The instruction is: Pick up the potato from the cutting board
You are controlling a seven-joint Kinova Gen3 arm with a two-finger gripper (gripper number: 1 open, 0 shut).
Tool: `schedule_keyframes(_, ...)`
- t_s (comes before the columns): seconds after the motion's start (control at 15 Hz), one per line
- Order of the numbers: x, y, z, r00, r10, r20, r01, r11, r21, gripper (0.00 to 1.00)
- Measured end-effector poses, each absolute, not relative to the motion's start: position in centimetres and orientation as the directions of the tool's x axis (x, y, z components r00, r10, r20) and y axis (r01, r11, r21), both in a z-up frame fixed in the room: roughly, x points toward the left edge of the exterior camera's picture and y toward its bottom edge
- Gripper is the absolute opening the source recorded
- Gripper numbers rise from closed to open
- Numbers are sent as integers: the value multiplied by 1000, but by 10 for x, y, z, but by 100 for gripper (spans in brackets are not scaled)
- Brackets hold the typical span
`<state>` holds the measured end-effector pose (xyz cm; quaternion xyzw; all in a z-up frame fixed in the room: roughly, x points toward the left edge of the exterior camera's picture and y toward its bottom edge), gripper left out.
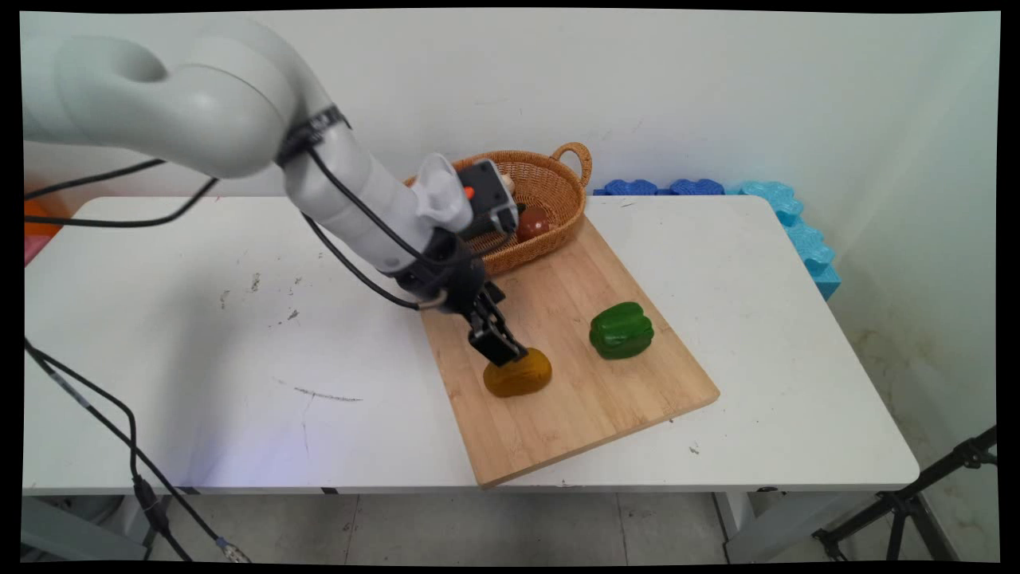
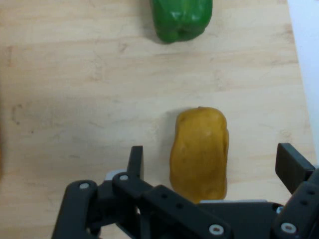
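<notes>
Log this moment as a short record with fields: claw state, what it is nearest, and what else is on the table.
claw: open, one finger on each side of the potato, not closed on it
nearest thing: yellow-brown potato, lying on the cutting board
surface: wooden cutting board on the white table
beside it: green bell pepper, on the board, apart from the potato
behind: wicker basket at the board's far end, a dark red item inside

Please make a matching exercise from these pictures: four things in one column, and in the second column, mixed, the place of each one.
Things:
1. potato
2. green pepper
3. wicker basket
4. hand

Places:
A. at the board's far end, by the wall
B. on the board, right of the potato in the main view
C. open, low over the potato
D. between the fingers, on the cutting board

Pairs: 1-D, 2-B, 3-A, 4-C
</notes>
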<state>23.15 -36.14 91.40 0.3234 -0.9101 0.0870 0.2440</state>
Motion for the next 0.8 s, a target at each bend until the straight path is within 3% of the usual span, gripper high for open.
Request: schedule_keyframes(0.8,202,-379,861,-699,-583,413,-641,768,0,100)
